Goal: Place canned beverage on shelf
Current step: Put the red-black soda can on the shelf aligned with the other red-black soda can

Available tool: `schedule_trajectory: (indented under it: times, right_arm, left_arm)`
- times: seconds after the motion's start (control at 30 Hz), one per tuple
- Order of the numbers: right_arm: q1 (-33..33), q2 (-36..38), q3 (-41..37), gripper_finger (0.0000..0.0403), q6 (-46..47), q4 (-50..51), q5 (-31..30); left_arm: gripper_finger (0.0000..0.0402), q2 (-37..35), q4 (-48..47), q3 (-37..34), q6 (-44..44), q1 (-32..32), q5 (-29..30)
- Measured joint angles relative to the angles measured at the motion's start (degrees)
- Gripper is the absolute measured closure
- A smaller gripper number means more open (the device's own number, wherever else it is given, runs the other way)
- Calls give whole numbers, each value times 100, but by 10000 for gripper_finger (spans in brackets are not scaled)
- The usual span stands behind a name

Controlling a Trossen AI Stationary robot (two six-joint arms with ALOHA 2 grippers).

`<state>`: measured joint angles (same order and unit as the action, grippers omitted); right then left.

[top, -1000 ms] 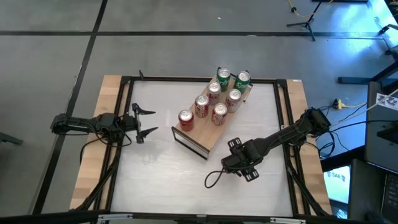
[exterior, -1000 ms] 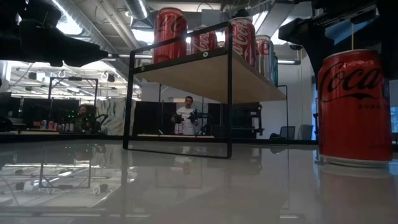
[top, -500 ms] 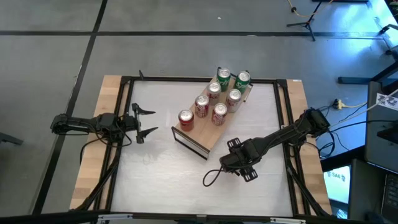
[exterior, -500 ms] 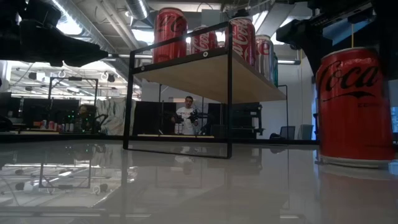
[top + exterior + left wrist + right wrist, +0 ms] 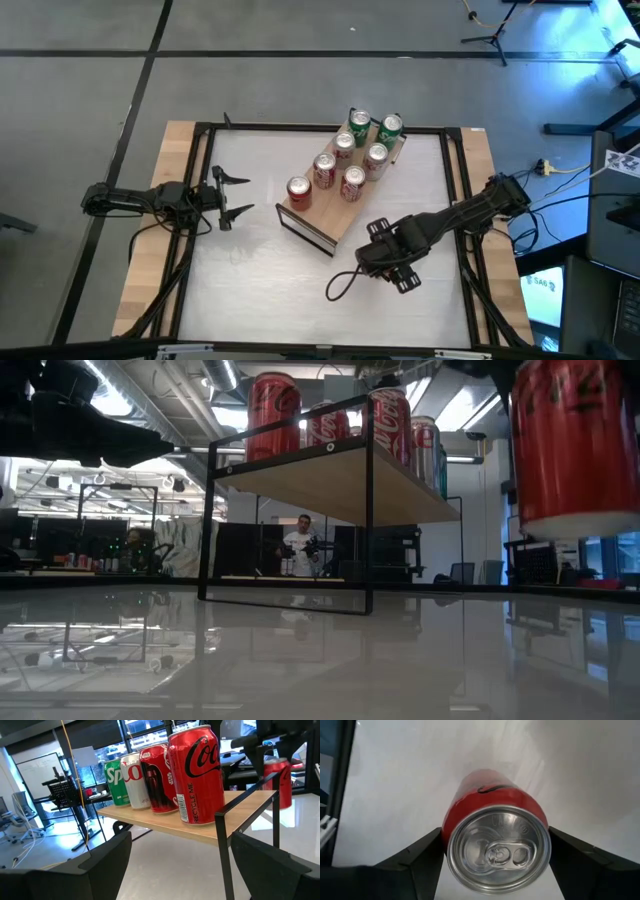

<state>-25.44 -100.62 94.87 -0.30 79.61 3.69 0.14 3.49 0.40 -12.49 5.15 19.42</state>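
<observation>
The right claw (image 5: 495,851) is clamped on a red can (image 5: 572,445), held clear above the desk (image 5: 250,270) near the shelf (image 5: 335,205), which carries 7 cans. The left claw (image 5: 232,195) waits apart.

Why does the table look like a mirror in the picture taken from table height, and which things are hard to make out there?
In the low view the glossy table reflects the shelf frame and the ceiling lights; the bright background leaves the shelf frame dark. The red can is close and cropped. In the high view the table looks evenly lit.
</observation>
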Motion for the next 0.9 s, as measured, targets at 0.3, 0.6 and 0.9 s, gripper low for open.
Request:
schedule_trajectory:
  times: [0.3,0.6,0.9]
  right_arm:
    - [126,4,908,102,13,487,-225]
    - [704,7,1569,102,-8,972,-325]
    - [1146,8,1832,102,-599,1044,-316]
  left_arm:
    - [72,0,0,0,0,0,0]
    - [72,0,0,0,0,0,0]
    - [72,0,0,0,0,0,0]
